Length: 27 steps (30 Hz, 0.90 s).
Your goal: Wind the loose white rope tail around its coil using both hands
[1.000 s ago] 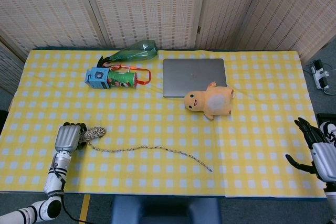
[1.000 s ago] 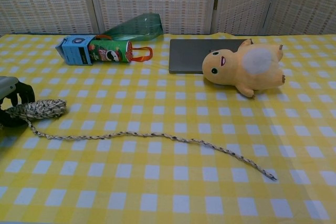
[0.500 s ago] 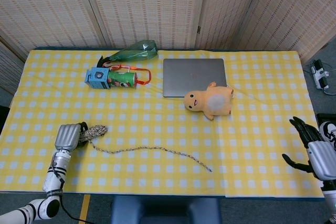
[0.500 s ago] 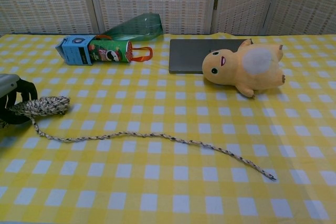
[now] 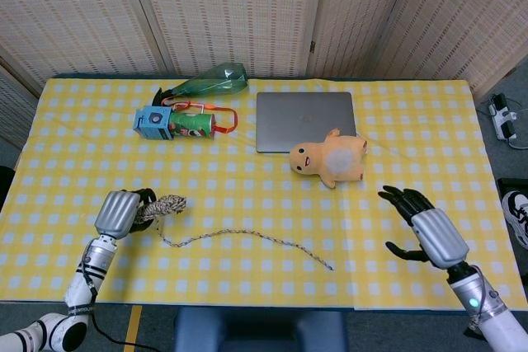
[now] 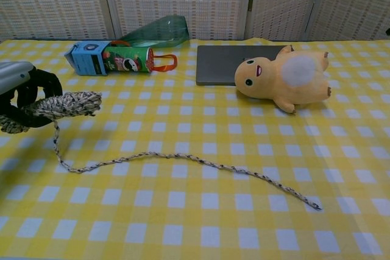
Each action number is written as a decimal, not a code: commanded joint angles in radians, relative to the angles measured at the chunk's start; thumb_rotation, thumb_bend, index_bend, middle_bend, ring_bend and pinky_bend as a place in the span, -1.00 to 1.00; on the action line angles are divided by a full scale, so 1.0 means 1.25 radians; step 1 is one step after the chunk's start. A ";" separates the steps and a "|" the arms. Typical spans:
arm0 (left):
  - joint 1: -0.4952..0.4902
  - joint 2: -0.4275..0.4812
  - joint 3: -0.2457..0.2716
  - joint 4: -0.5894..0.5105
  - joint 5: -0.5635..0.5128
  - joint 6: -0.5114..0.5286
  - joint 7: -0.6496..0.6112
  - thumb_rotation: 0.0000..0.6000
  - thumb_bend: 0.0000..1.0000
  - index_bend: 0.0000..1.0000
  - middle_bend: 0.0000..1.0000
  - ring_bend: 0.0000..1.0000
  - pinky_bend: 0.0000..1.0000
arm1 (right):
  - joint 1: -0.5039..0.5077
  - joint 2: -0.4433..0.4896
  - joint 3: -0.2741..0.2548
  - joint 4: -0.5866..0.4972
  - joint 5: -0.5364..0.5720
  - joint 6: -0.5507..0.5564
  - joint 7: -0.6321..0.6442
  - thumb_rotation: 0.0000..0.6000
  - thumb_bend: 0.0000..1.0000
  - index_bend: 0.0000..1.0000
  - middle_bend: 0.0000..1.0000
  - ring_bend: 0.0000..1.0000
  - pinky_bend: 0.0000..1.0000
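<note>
progress: early, no wraps visible | left hand (image 5: 124, 212) clamps rope coil (image 5: 167, 204) at table's 8 o'clock | loose tail (image 5: 256, 239) lies unwound on the checked cloth toward 6 o'clock | right hand (image 5: 429, 231) at 4 o'clock, fingers apart, empty, well apart from tail | right: catch tail, wind it

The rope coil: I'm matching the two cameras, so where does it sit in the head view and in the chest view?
Head view: the rope coil is low on the left, held in the left hand.
Chest view: the coil is at the left edge, mid-height, raised off the cloth.
Shared landmark: the yellow plush toy, lying against the laptop.
</note>
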 commanded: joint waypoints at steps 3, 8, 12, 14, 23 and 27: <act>-0.005 0.020 0.006 -0.056 0.012 0.004 0.027 1.00 0.31 0.31 0.47 0.32 0.22 | 0.076 -0.084 0.037 -0.084 0.099 -0.116 -0.148 1.00 -0.42 -0.44 -0.77 -0.79 -0.77; -0.001 0.022 0.013 -0.075 0.014 0.010 0.040 1.00 0.31 0.30 0.47 0.32 0.22 | 0.112 -0.164 0.048 -0.086 0.214 -0.186 -0.205 1.00 -0.42 -0.24 -0.72 -0.78 -0.77; 0.001 0.023 0.020 -0.076 0.013 0.008 0.046 1.00 0.31 0.30 0.47 0.32 0.22 | 0.126 -0.218 0.041 -0.070 0.272 -0.210 -0.242 1.00 -0.42 -0.14 -0.68 -0.77 -0.77; 0.001 0.022 0.023 -0.076 0.012 0.005 0.048 1.00 0.31 0.30 0.47 0.32 0.21 | 0.127 -0.252 0.036 -0.055 0.291 -0.203 -0.270 1.00 -0.42 -0.13 -0.68 -0.76 -0.77; 0.003 0.014 0.034 -0.077 0.014 0.001 0.053 1.00 0.31 0.29 0.48 0.30 0.20 | 0.137 -0.359 0.021 -0.005 0.371 -0.188 -0.385 1.00 -0.42 -0.20 -0.67 -0.77 -0.75; 0.005 0.011 0.037 -0.071 0.012 -0.002 0.048 1.00 0.31 0.29 0.48 0.30 0.18 | 0.142 -0.403 0.022 0.029 0.405 -0.182 -0.413 1.00 -0.42 -0.48 -0.74 -0.81 -0.79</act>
